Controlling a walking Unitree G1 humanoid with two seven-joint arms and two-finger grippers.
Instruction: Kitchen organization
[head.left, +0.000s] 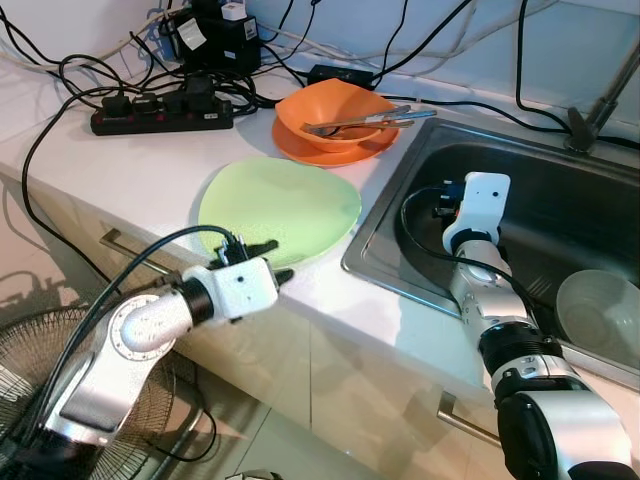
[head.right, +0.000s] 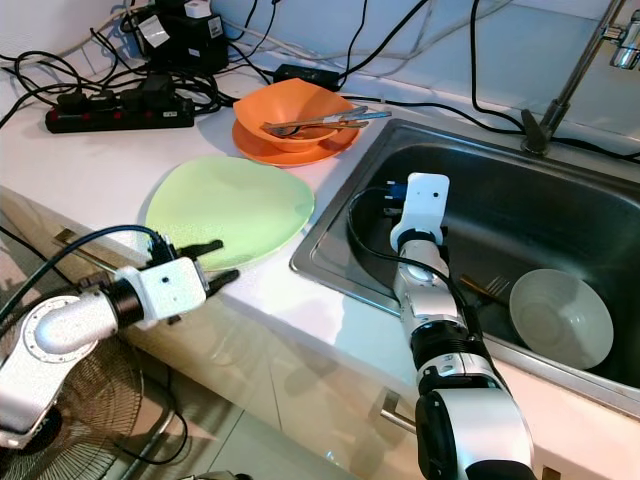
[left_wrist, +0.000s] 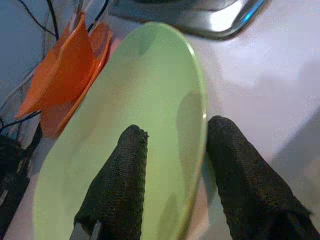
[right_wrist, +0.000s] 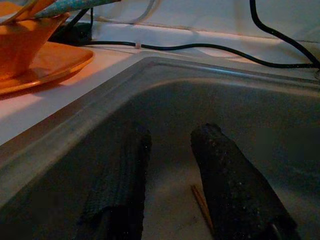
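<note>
Here the left gripper (left_wrist: 172, 150) straddles the near rim of the green plate (head.left: 280, 205) on the counter (head.left: 90, 165), fingers parted, not yet clamped; the right gripper (right_wrist: 170, 165) hangs spread inside the sink (head.left: 540, 190).

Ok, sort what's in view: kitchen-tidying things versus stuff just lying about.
Job:
green plate, its rim between the open left pincer fingers
orange bowl on orange plate
white bowl in sink
right pincer, open

Lying about:
power strip
cables
fan
</note>
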